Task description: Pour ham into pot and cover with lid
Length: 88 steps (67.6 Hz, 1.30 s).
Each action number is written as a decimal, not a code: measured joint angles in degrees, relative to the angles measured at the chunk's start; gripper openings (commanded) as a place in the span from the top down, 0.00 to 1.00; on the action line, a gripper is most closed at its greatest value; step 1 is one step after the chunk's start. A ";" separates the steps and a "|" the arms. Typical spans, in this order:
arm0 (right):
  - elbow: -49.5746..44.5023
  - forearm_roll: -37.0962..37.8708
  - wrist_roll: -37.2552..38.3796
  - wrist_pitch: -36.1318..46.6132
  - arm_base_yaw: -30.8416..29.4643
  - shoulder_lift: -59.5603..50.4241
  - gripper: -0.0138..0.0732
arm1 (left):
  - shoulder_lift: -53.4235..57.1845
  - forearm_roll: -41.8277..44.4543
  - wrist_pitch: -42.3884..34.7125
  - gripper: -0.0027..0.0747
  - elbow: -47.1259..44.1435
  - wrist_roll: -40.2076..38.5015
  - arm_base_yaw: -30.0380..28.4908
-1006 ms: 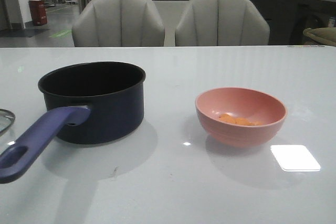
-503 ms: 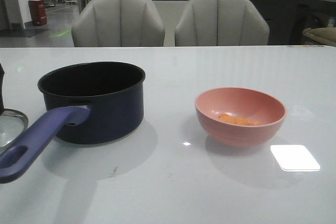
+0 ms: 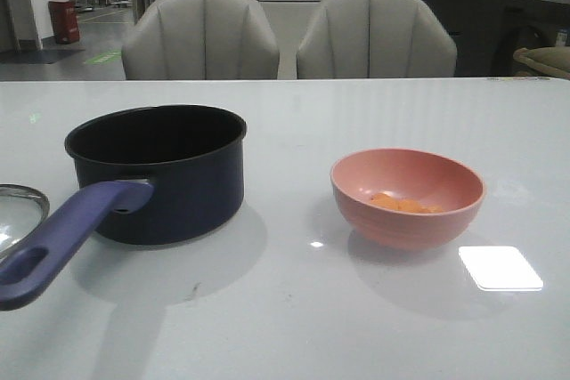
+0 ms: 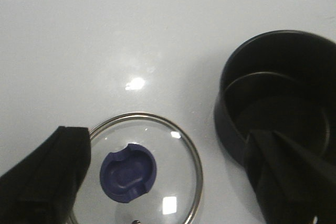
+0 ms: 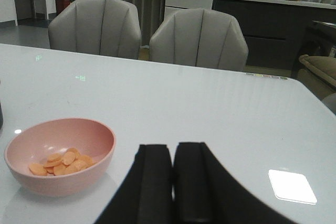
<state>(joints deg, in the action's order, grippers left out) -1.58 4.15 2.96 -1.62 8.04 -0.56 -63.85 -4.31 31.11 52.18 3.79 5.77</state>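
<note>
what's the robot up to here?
Nothing is held yet. The left gripper hangs open over the lid, which lies flat on the table beside the empty pot. The ham is still in the pink bowl. The right gripper, jaws shut, sits apart from the bowl.

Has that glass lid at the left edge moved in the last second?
Yes. The lid has slid rightward, toward the pot; more of it now shows at the table's left edge. The pot itself has stayed put.

Pot (image 3: 165,171) left on table (image 3: 294,309), handle toward camera; ham (image 3: 403,204) in pink bowl (image 3: 408,198) right; lid (image 3: 18,213) at left edge.
</note>
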 measured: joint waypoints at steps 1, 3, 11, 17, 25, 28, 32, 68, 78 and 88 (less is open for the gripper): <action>0.00 0.00 0.00 0.00 0.00 0.00 0.66 | 1.69 -0.14 -0.42 0.17 -0.70 0.10 0.41; 0.00 0.00 0.00 0.00 0.00 0.00 0.66 | 3.91 -0.47 -1.17 0.17 -2.12 0.10 1.46; 0.00 0.00 0.00 0.00 0.00 0.00 0.66 | 13.11 -1.11 -3.55 0.17 -8.61 0.14 5.03; 0.00 0.00 0.00 0.00 0.00 0.00 0.66 | 20.33 -1.24 -4.88 0.17 -12.93 0.14 7.22; 0.00 0.00 0.00 0.00 0.00 0.00 0.66 | 30.36 -1.36 -5.74 0.17 -19.16 0.14 9.12; 0.00 0.00 0.00 0.00 0.00 0.00 0.66 | 33.87 -1.39 -6.21 0.17 -21.20 0.14 9.57; 0.00 0.00 0.00 0.00 0.00 0.00 0.66 | 38.90 -1.53 -6.60 0.17 -23.90 0.14 10.27; 0.68 -0.12 1.89 5.89 0.00 0.00 0.66 | 56.17 -3.13 -8.62 0.17 -35.46 0.14 10.53; 10.20 -0.12 2.32 -5.33 0.00 3.36 0.66 | 56.17 -3.13 -8.64 0.17 -35.46 0.14 10.53; 18.62 -0.33 2.36 -14.86 0.00 11.95 0.66 | 56.17 -3.13 -8.98 0.17 -35.46 0.14 10.53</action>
<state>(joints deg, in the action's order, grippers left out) 17.04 3.82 5.32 -16.48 8.04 11.40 -7.69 -7.45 22.12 16.72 3.93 16.30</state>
